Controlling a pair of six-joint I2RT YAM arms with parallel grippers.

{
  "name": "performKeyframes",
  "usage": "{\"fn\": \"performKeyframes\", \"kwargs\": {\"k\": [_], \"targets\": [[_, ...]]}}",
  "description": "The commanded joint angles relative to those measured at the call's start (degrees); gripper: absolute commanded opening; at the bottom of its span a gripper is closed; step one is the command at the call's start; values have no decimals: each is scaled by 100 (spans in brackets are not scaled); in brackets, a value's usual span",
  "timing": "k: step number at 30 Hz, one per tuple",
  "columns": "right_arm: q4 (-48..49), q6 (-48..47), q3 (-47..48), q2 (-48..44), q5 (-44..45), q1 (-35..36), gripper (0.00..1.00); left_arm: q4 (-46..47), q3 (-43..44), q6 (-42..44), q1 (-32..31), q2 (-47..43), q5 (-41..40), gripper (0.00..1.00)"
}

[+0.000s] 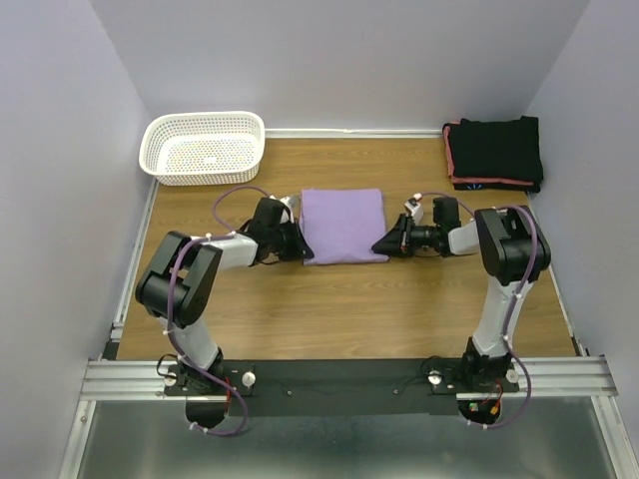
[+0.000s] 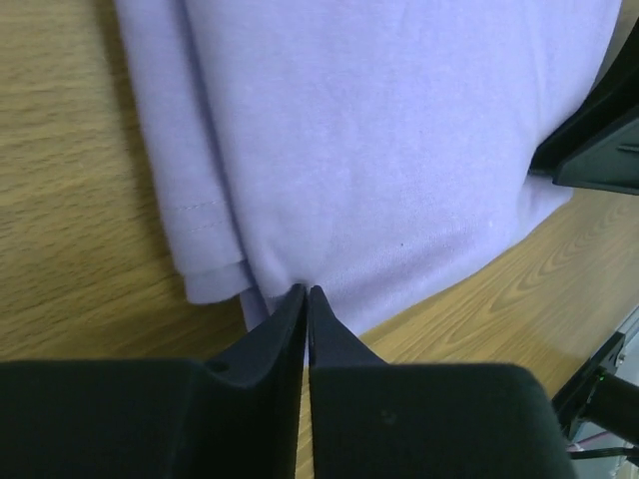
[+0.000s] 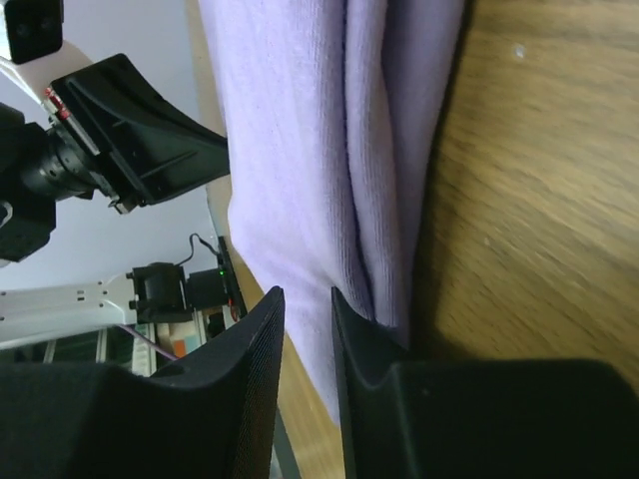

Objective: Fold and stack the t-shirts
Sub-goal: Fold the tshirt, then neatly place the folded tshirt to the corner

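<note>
**Top view.** The lavender shirt lies on the table as a flat, squared packet between the two pincers. The left pincer is at its near-left corner and the right pincer at its near-right corner. Beyond the right pincer, in the far corner, sits the stack of black shirts, one with a coral-red edge. Judging from this, the folding looks done or nearly so. What is left is carrying the lavender shirt over onto that stack. Beyond the left pincer, well apart from it, stands the white mesh basket. No shirt shows in it.

**Left wrist view.** The left pincer has its fingers drawn together with only a hairline between them. The tips are right at the hem of the lavender shirt, whose layered edges run off ahead and to the left of them. I cannot tell whether a fold of cloth is nipped there.

**Right wrist view.** The right pincer stands narrowly parted. The folded edge of the lavender shirt lies just ahead of the tips and shows through the gap. One finger rests against the cloth, but nothing is clamped yet.
</note>
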Motion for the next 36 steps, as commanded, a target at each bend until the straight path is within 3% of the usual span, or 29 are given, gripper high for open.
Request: {"fn": "performKeyframes", "kwargs": {"k": [1, 5, 8, 12, 17, 21, 27, 32, 36], "targets": [[-80, -329, -314, 123, 213, -210, 33, -206, -143, -87, 195, 65, -3, 11], [-325, -382, -245, -588, 283, -193, 33, -478, -117, -17, 221, -417, -222, 12], [-800, -444, 1, -1141, 318, -18, 34, -698, -65, 88, 213, -1024, -415, 23], [-740, -93, 177, -1644, 432, 561, 34, -1233, 111, 369, 221, -1858, -1170, 44], [112, 705, 423, -1452, 670, 1554, 34, -1884, 287, 835, 318, -2940, -2268, 69], [367, 901, 696, -795, 1012, 1933, 34, -2201, 252, 1133, 353, -3669, -3532, 80], [815, 1191, 740, 147, 1250, 2075, 34, -1772, -564, 1231, 371, -4760, -4484, 81], [983, 1182, 749, 903, 1277, 2075, 34, -1542, -680, 1310, 380, -4700, -4398, 82], [983, 1130, 635, 485, 1276, 2057, 34, -1489, -610, 1485, 380, -4488, -4021, 82]]}}
